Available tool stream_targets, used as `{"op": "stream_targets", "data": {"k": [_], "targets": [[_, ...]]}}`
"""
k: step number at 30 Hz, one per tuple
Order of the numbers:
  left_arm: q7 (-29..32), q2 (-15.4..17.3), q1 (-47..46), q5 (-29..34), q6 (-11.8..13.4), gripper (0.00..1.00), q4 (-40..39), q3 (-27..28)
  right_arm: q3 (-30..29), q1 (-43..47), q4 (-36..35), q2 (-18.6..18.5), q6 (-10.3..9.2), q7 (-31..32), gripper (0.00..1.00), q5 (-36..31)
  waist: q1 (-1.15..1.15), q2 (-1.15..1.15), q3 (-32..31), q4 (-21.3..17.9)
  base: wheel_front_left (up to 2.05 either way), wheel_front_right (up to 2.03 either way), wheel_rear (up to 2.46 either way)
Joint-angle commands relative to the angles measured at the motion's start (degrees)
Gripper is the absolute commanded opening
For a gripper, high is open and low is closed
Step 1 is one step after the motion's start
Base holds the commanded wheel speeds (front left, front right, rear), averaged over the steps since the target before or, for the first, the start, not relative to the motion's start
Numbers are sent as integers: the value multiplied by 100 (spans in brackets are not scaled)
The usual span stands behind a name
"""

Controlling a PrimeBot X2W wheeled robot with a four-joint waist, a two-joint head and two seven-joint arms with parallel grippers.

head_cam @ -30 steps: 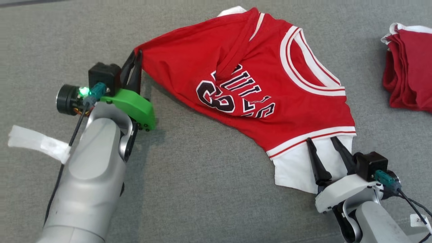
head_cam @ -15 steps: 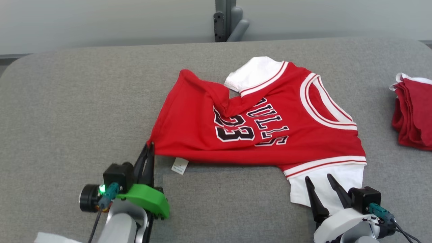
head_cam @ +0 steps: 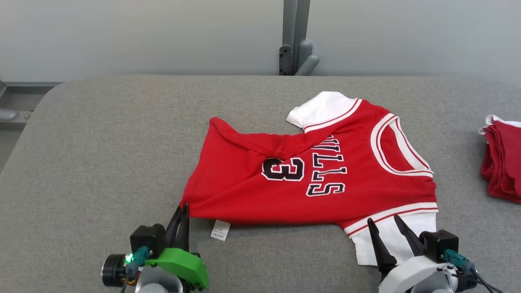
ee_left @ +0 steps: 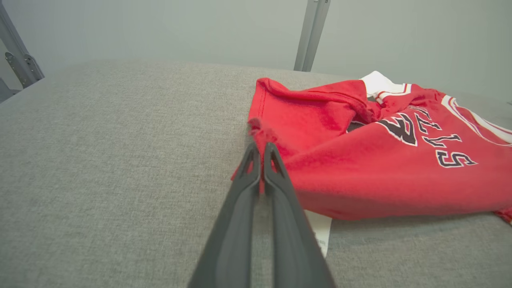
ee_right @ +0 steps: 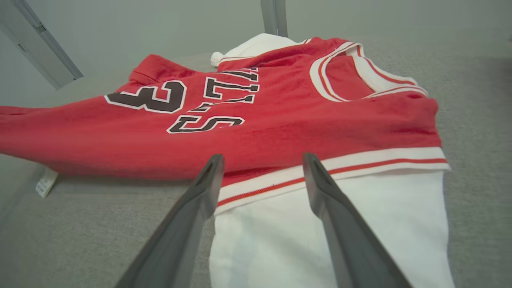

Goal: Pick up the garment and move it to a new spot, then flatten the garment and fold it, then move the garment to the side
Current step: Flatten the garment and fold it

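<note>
Left hand is pinched tight on the near hem corner of the garment, which lies mid-table. Right hand gapes wide over its white sleeve, holding nothing. Bare table lies leftward, and a folded red pile sits at the right edge. Since a second ago the chest fold has drawn flatter.
</note>
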Motion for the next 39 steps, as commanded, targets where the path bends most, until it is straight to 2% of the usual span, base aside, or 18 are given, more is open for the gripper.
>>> {"op": "stream_targets", "data": {"k": [1, 9, 12, 13, 14, 15, 20, 30, 39], "targets": [[0, 16, -201, 49, 47, 0, 51, 37, -2, -86, -16, -33, -3, 1, 100, -12, 0, 0, 134, -138, 0, 0, 0], [1, 51, -1171, 42, 221, 0, 1032, 236, 69, -329, -34, -155, -3, 1, 100, -9, 0, 0, 585, -607, 0, 0, 0], [1, 52, -1540, -28, 207, 0, 1488, 300, 116, -410, -39, -162, -3, 1, 100, 6, 0, 0, 685, -791, 0, 0, 0], [2, 47, -1642, -49, 203, 18, 1620, 330, 121, -427, -34, -161, -3, 1, 100, 2, 0, 0, 697, -843, 0, 0, 0], [1, 44, -1724, -62, 195, 49, 1742, 352, 122, -439, -28, -160, -3, 1, 100, 2, 0, 0, 699, -883, 0, 0, 0], [1, 43, -1806, -91, 198, 100, 1820, 394, 115, -442, -20, -155, -3, 1, 100, 7, 0, 0, 690, -916, 0, 0, 0], [1, 36, -1887, -40, 268, 100, 1827, 609, 40, -347, -13, -136, -3, 1, 100, 20, 0, 0, 513, -952, 0, 0, 0], [1, 122, -810, 300, 161, 100, 900, 1094, -185, -123, -227, -16, -3, 1, 100, -161, 0, 0, -11, -753, 0, 0, 0], [1, 77, 409, 713, -130, 100, -150, 1327, -614, 152, -528, 141, -3, 1, 100, -469, 0, 0, -309, -635, 0, 0, 0]]}}
